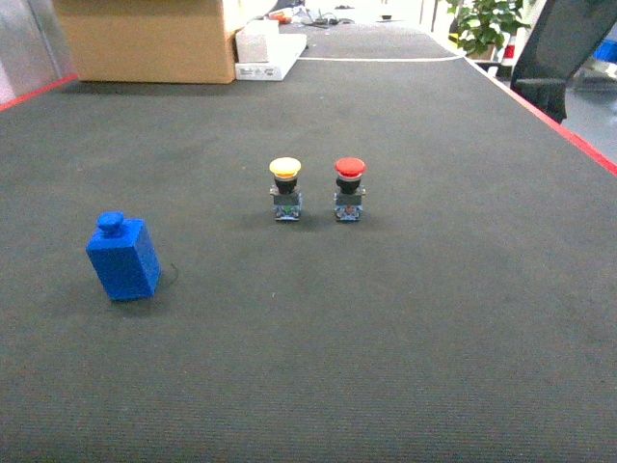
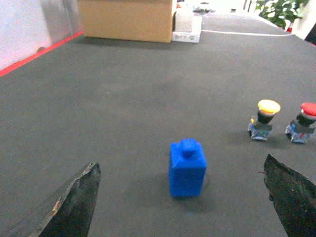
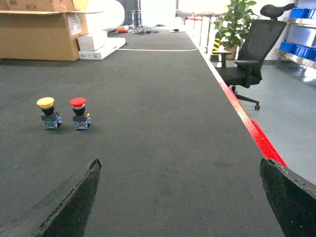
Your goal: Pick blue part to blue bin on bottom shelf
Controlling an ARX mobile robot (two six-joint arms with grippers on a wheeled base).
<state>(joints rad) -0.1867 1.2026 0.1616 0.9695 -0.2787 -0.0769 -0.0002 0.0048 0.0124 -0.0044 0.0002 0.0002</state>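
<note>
Dark grey carpet (image 1: 405,318) with a fine ribbed weave covers the whole work surface, bordered by a red strip (image 3: 256,136) along its right edge. Nearest in the left wrist view, the left gripper (image 2: 185,197) is spread wide, its two dark, rough-edged fingers (image 2: 74,202) rising from the lower left and lower right corners and holding nothing. The blue part (image 2: 187,168) stands upright on the carpet just beyond the fingertips, between the two fingers and slightly right of centre, touching neither. It is a matte blue rectangular block with a small round knob on top. In the head view the blue part (image 1: 122,256) sits near the left side, well apart from the two push buttons; neither gripper appears in that view. The right gripper (image 3: 180,197) is likewise spread wide and empty, with only bare carpet between its fingers (image 3: 74,202); the blue part does not appear in the right wrist view. Farther out, a yellow push button (image 1: 285,188) and a red push button (image 1: 349,188) stand side by side, yellow on the left, each a domed cap on a small square base. At the far left stands a large cardboard box (image 1: 145,39) with flat white boxes (image 1: 270,53) at its right. The right wrist view shows a black office chair (image 3: 252,54), a potted plant (image 3: 234,22) and blue bins (image 3: 301,29) on a shelf at far right, off the carpet.
</note>
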